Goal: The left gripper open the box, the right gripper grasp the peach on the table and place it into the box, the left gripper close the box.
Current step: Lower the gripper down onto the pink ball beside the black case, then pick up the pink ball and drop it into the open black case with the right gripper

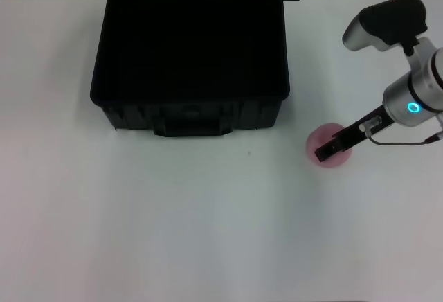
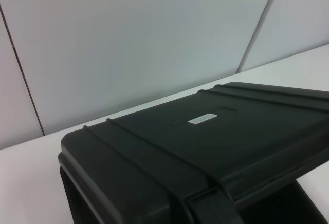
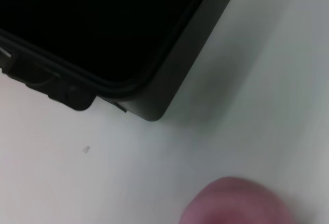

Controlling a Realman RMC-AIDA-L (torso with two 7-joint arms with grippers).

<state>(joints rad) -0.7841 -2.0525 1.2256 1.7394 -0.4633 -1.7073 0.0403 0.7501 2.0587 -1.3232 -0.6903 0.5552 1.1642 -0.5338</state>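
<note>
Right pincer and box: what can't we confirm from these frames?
- Right pincer, head view: over the peach, own bar hides whether it grips.
- Box interior, head and right wrist views: too dark to read.
- Left pincer: in no view.
- Peach, right wrist view: cut off, blurred.

The right gripper (image 1: 331,148) covers part of the peach (image 1: 324,151); the box (image 1: 190,59) lid is cut off at the head view's upper edge.

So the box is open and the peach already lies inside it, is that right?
Not quite. The box is open, but the peach lies on the table to the box's right, under the right pincer; the head view shows it.
</note>
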